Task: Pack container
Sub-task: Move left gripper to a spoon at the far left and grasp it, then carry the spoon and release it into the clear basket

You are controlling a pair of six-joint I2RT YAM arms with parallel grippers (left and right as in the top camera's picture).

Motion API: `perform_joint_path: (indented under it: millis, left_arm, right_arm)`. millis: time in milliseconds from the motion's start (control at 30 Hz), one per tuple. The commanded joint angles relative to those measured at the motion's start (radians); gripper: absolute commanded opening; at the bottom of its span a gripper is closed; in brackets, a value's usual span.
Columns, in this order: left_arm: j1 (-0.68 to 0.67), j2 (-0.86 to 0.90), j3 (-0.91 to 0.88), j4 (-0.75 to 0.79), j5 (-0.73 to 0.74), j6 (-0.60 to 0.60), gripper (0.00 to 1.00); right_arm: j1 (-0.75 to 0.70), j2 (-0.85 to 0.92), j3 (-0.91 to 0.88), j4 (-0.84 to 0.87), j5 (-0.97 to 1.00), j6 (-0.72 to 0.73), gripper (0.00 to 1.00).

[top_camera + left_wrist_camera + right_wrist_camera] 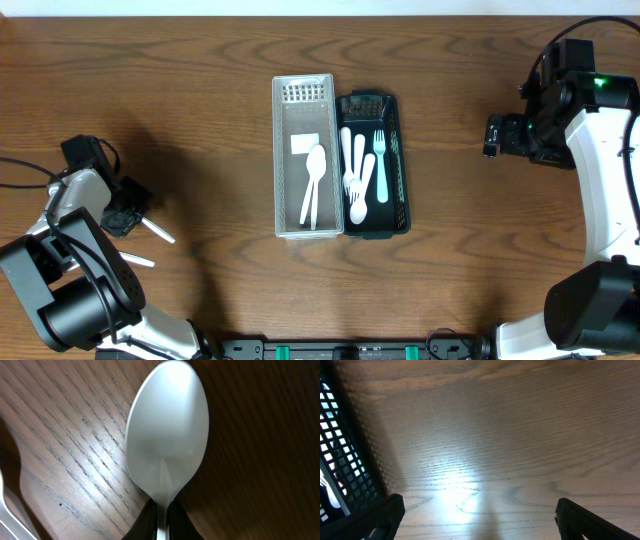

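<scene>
White plastic spoon (167, 435) is sitting pinched by its neck in your left tool (161, 517), over the table (200, 120) at far left. Your right tool (480, 520) is hovering spread wide, gripping nothing, right of the black basket (403, 170). The clear tray (278, 160) is lying against the basket's left side.

Left gripper (130, 216) sits at nine o'clock, pinching a spoon (167, 435). Right gripper (492, 135) sits at three o'clock, fingers spread wide.
</scene>
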Motion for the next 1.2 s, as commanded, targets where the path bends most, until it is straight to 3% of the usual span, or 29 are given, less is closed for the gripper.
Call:
perform_joint_path:
  millis: [0, 267, 600, 833, 1167]
  left_arm:
    - [-0.007, -0.003, -0.005, -0.032, 0.075, 0.01, 0.06]
    - [-0.188, -0.222, 0.051, -0.159, 0.099, 0.064, 0.06]
    - [-0.7, -0.498, 0.173, -0.238, 0.098, 0.141, 0.06]
    - [-0.954, -0.424, 0.184, -0.176, 0.098, 0.281, 0.06]
    - [-1.011, -0.151, 0.184, -0.08, 0.095, 0.28, 0.06]
  right_arm:
    - [-0.001, -0.001, -0.006, -0.001, -0.003, -0.014, 0.99]
    - [-0.001, -0.001, -0.006, -0.002, -0.003, -0.014, 0.99]
    - [-0.001, -0.001, -0.006, -0.001, -0.004, -0.014, 0.99]
    - [-0.001, -0.001, -0.006, -0.002, -0.004, -0.013, 0.99]
    - [-0.001, -0.001, -0.006, -0.01, -0.004, -0.013, 0.99]
